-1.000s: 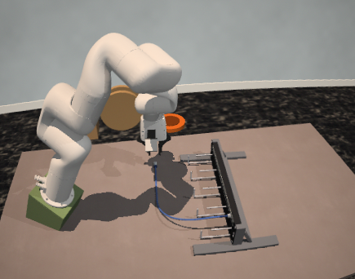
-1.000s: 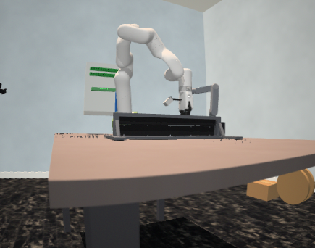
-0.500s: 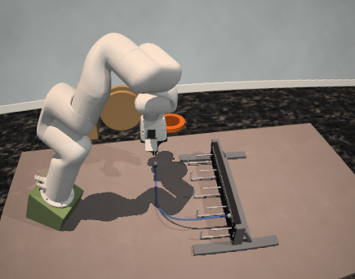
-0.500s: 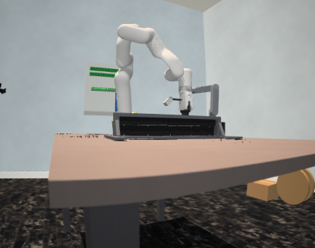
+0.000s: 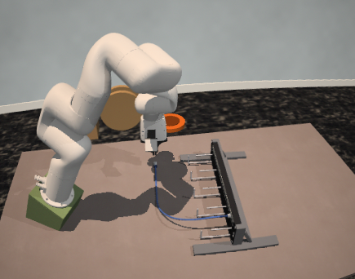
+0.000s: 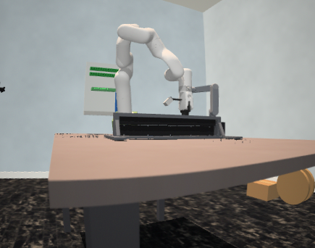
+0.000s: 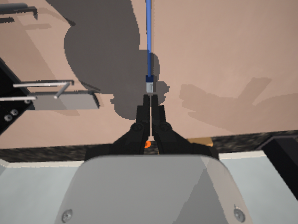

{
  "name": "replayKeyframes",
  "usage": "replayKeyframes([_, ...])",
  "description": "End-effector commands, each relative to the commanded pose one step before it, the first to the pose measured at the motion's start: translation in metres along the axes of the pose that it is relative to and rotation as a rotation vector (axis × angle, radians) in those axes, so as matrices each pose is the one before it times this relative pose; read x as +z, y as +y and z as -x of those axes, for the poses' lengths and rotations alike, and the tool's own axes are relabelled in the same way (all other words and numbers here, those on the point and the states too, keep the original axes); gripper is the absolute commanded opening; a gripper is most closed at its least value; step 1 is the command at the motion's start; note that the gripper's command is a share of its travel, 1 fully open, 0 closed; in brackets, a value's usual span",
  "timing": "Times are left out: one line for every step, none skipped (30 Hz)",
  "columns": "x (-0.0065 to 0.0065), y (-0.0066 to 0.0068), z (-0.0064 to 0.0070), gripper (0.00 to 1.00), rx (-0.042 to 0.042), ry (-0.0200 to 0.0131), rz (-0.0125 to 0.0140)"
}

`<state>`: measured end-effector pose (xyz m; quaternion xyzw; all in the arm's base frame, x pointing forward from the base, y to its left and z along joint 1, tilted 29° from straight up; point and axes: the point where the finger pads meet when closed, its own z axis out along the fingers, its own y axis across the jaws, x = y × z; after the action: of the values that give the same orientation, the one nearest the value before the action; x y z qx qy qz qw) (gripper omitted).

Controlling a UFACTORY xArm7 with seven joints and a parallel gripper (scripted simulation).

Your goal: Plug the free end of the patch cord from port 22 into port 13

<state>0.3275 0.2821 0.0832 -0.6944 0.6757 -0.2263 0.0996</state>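
Claw first, nearest the wrist lens: its two dark fingers stood nearly shut with a thin gap between them. From overhead it hung a little above the counter and clear of anything, so I judged it holding nothing.

Just past the fingertips lay the free plug, a small pale connector flat on the counter, and which way its latch faced was too small to tell. From it the blue patch cord ran straight away, then swept round in a loose curve to the rack, where its far end sat among the lower ports. I could not read the number plates.

The cord looked light and limp, with some spring in that bend, so I reckoned it would tug the plug sideways once lifted. The plug body seemed the only stiff part worth gripping, taken across its flat sides close behind the nose. The rack, being loose, looked likely to slide under a hard push.
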Motion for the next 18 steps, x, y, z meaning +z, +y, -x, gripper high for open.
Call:
replayKeyframes([-0.00248,-0.00127,0.00088,0.00,0.01544,-0.00280,-0.00709])
replayKeyframes([0.00000,0.00000,0.00000,0.00,0.00000,0.00000,0.00000])
replayKeyframes([0.00000,0.00000,0.00000,0.00,0.00000,0.00000,0.00000])
replayKeyframes([-0.00092,-0.00050,-0.00034,0.00,0.01146,0.00037,-0.00388])
replayKeyframes([-0.00121,-0.00069,-0.00044,0.00,0.01520,0.00041,-0.00520])
replayKeyframes([-0.00153,-0.00091,-0.00054,0.00,0.01922,0.00037,-0.00666])
replayKeyframes([-0.00186,-0.00117,-0.00064,0.00,0.02342,0.00023,-0.00823])
replayKeyframes([-0.00219,-0.00146,-0.00073,0.00,0.02773,-0.00005,-0.00990])
replayKeyframes([-0.00252,-0.00180,-0.00079,0.00,0.03208,-0.00051,-0.01165])
replayKeyframes([-0.00283,-0.00218,-0.00083,0.00,0.03641,-0.00117,-0.01344])
replayKeyframes([-0.00314,-0.00260,-0.00081,0.00,0.04065,-0.00207,-0.01523])
replayKeyframes([-0.00279,-0.00249,-0.00061,0.00,0.03652,-0.00257,-0.01384])
replayKeyframes([-0.00191,-0.00180,-0.00034,0.00,0.02519,-0.00216,-0.00961])
replayKeyframes([-0.00210,-0.00206,-0.00032,0.00,0.02797,-0.00278,-0.01071])
replayKeyframes([-0.00219,-0.00224,-0.00025,0.00,0.02940,-0.00335,-0.01129])
replayKeyframes([-0.00218,-0.00232,-0.00016,0.00,0.02943,-0.00380,-0.01131])
replayKeyframes([-0.00213,-0.00235,-0.00007,0.00,0.02905,-0.00418,-0.01116])
replayKeyframes([-0.00209,-0.00239,0.00002,0.00,0.02879,-0.00457,-0.01103])
